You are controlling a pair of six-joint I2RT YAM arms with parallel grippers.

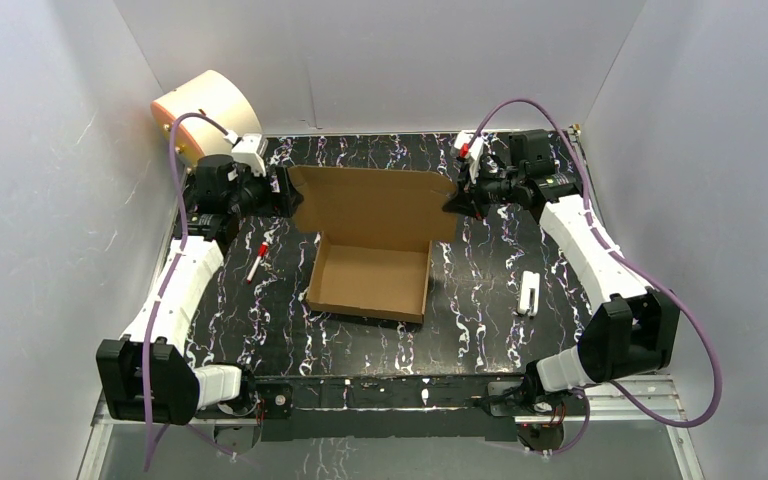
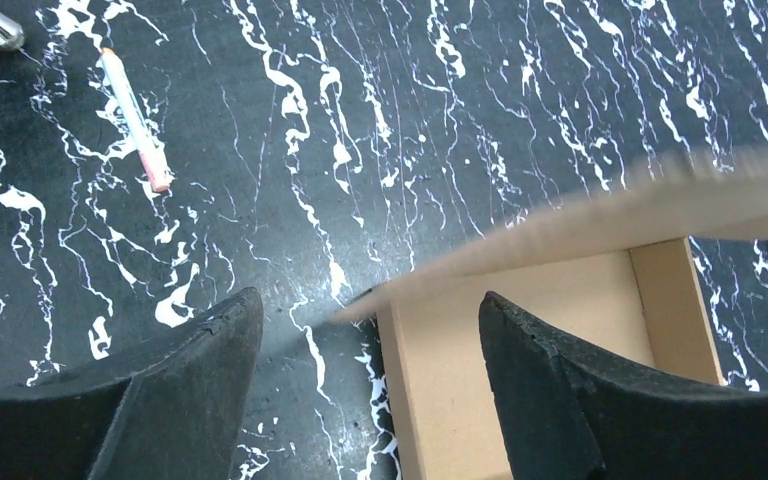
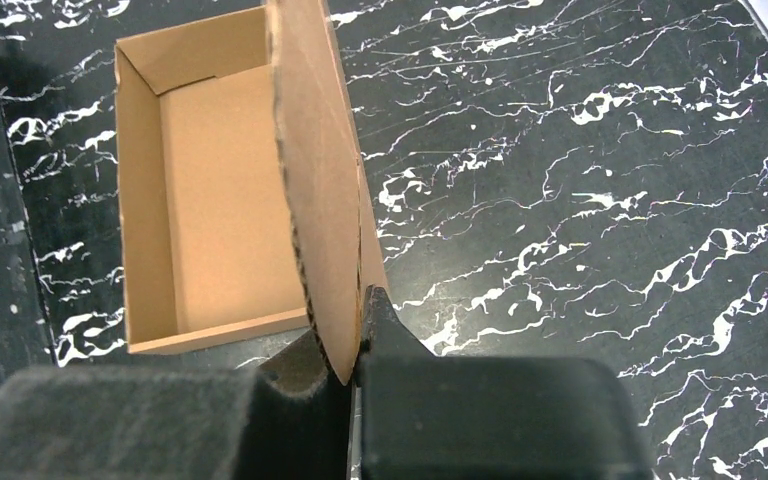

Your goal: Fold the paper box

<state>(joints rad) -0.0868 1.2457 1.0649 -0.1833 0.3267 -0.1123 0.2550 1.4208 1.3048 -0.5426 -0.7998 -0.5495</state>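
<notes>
Beside the paper box point(image 1: 370, 270) lid | left fingers point(image 2: 190, 400) apart, pointing inward | right fingers point(image 3: 460, 420) clamped on it

We saw the paper box point(image 1: 370, 280) as matt brown corrugated cardboard, edges rough-cut; the counter point(image 1: 480, 290) looked smooth, black, white-veined, faintly glossy; the left claw point(image 2: 368, 300) had grainy matt black fingers point(image 2: 550, 380).

The top external camera looked down from high on the near side of the paper box point(image 1: 370, 280), well back, taking it in whole. The left wrist camera faced down close above its left lid corner, the right wrist camera closer, against its right lid edge. All three shared its open tray.
</notes>
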